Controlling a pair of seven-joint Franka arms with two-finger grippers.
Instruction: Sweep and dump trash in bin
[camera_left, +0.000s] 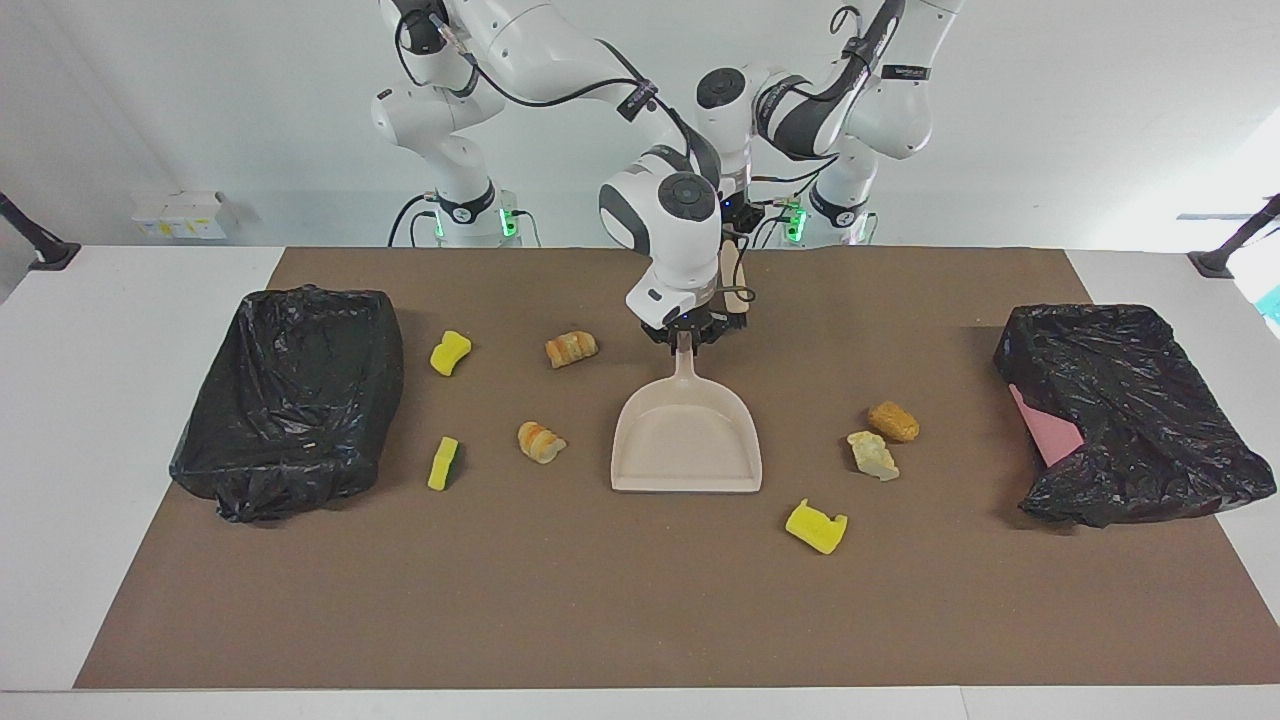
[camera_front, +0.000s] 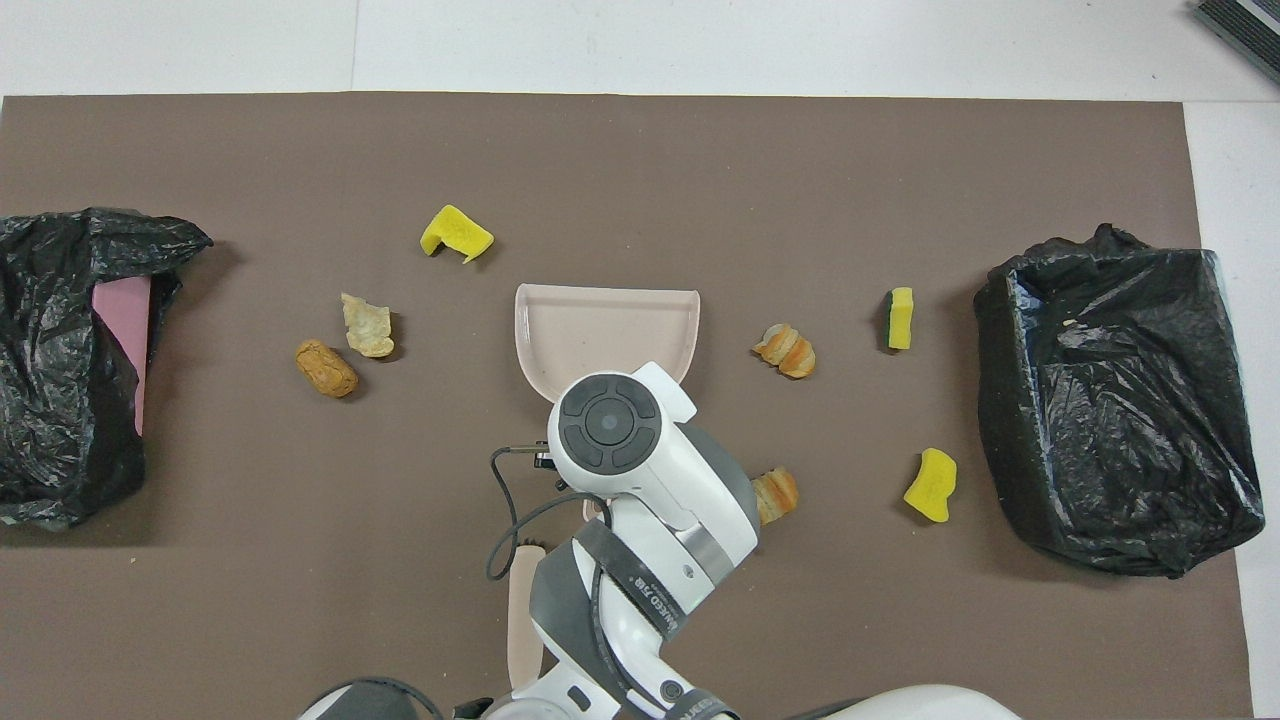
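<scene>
On the brown mat (camera_left: 640, 600) the right gripper (camera_left: 686, 335) clamps the dustpan (camera_left: 686, 440) handle while the left gripper (camera_left: 738, 262), shut on the brush (camera_front: 524, 625), must next sweep trash (camera_left: 541, 441) in.

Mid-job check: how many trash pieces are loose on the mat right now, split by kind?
Yellow sponge bits: 3
Tan-orange bread- or corn-like chunks: 4
Total: 7, none in the dustpan.

Bread chunk (camera_front: 778, 494) half hidden under right arm.
</scene>
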